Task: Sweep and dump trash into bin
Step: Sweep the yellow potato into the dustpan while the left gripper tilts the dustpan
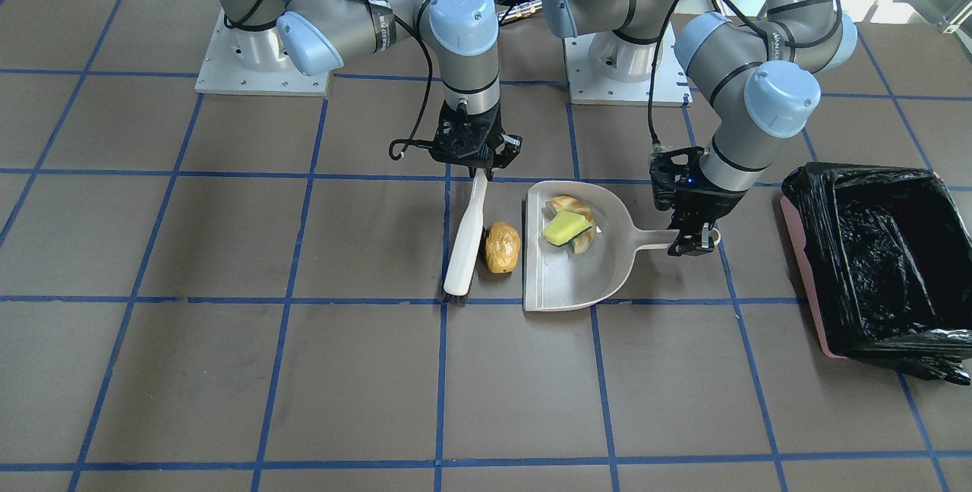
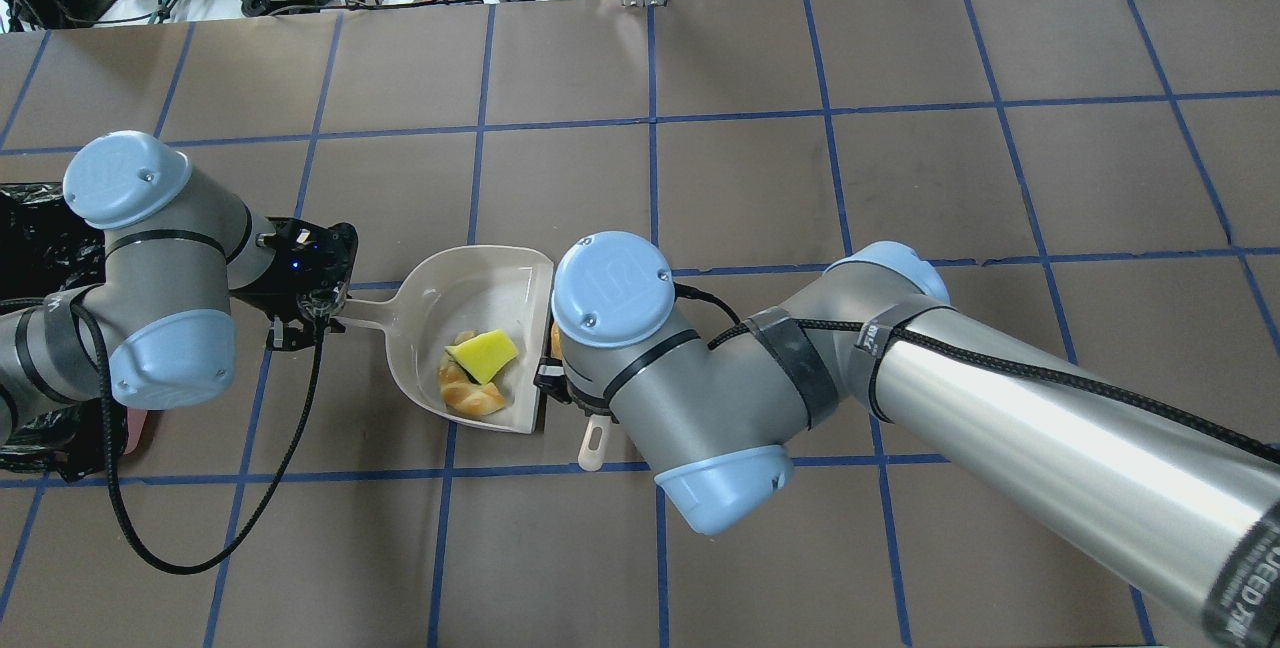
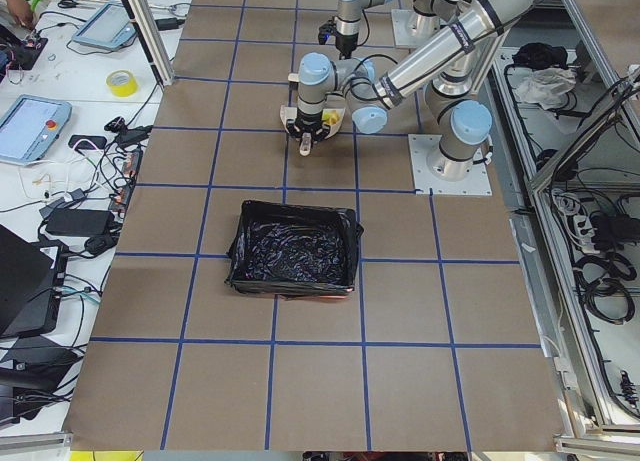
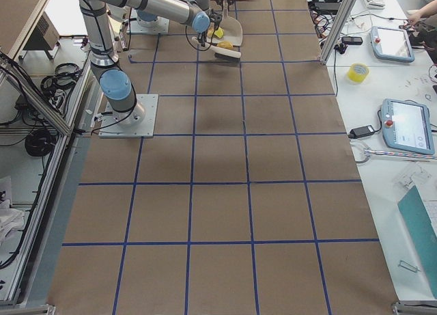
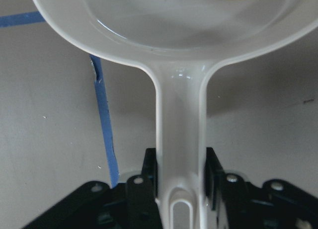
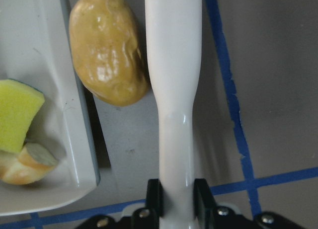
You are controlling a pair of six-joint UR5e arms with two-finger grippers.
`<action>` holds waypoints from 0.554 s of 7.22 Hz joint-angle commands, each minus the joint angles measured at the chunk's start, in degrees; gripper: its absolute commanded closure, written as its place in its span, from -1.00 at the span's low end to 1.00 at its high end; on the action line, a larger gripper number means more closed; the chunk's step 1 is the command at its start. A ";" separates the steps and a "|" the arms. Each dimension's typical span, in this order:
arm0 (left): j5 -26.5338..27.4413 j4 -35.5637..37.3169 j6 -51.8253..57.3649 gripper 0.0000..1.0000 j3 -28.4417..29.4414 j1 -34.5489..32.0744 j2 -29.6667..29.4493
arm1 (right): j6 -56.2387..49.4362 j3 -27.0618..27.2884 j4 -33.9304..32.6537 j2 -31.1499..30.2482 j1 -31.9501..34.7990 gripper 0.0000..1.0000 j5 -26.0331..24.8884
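The brush [image 1: 465, 249], bristles on the table [image 1: 228, 370], touches the potato [image 1: 502, 247], apparently to push it into the dustpan [image 1: 562, 283], whose open mouth faces it. The sponge [image 1: 566, 228] and bread [image 1: 571, 207] already lie inside. The right gripper [image 1: 478, 169] pinches the brush handle. The left gripper [image 1: 694, 243] pinches the dustpan handle, bracing it. The bin [image 1: 812, 264] stands beyond, on the left arm's side.

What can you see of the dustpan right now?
Beige, glossy plastic-looking dustpan, held tilted with its handle raised off the table. It has a rounded pan with a straight open lip facing the brush. Its slotted handle is clamped in the left end effector. Inside lie a yellow sponge and a bread piece; a potato-like lump sits on the table just outside the lip.
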 commanded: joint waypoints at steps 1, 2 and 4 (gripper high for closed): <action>0.12 1.53 -1.58 1.00 -0.02 -0.40 -1.05 | 4.15 -5.33 -0.96 3.23 2.76 1.00 3.84; 0.12 1.53 -1.59 1.00 -0.02 -0.41 -1.05 | 5.91 -7.09 -0.96 4.90 3.39 1.00 3.86; 0.03 1.53 -1.76 1.00 -0.02 -0.41 -1.23 | 8.47 -8.69 -1.22 5.70 3.83 1.00 6.66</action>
